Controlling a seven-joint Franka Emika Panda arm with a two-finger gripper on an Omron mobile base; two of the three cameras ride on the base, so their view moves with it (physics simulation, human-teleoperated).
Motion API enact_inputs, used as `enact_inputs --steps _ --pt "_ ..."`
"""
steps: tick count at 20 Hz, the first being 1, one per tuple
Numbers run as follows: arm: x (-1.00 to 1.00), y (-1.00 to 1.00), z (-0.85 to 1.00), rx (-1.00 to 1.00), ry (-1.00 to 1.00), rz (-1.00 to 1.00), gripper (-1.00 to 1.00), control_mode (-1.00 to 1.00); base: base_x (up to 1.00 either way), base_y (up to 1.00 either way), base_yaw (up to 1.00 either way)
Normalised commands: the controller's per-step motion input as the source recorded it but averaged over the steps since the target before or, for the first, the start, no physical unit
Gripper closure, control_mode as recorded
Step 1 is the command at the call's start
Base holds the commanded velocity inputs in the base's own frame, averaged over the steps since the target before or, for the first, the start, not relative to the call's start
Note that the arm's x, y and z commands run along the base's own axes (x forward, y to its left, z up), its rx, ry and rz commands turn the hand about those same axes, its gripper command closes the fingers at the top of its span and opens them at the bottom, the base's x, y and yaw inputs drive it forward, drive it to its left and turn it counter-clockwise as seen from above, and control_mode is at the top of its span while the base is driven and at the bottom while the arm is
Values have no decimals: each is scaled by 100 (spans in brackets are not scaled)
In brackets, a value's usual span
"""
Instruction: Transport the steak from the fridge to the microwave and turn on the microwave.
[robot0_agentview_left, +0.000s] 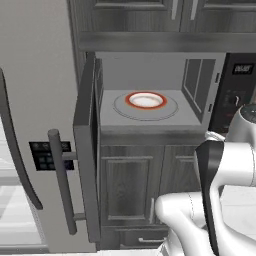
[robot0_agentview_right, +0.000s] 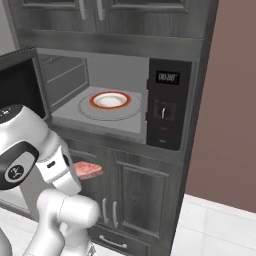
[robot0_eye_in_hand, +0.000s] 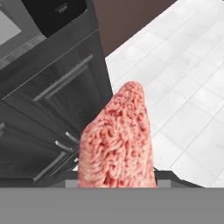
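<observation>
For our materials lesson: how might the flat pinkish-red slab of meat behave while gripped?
The flat pinkish-red slab of meat juts out from the gripper unsagging, so probably fairly stiff. It is small and thin, so likely light. Its rough surface probably resists slipping.

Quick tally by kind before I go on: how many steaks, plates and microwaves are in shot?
Steak: 1, in the gripper
Plate: 1, inside the open microwave
Microwave: 1
Total: 3
</observation>
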Motion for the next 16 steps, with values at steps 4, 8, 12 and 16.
enact_inputs --steps 4,8,12,16 --pt "0 0 0 0 0 0 100 100 34 10 27" --pt "0 0 0 0 0 0 100 100 28 8 27" --pt "3 0 0 -1 0 5 100 -100 8 2 17" --pt "20 1 0 -6 0 16 100 -100 0 0 0"
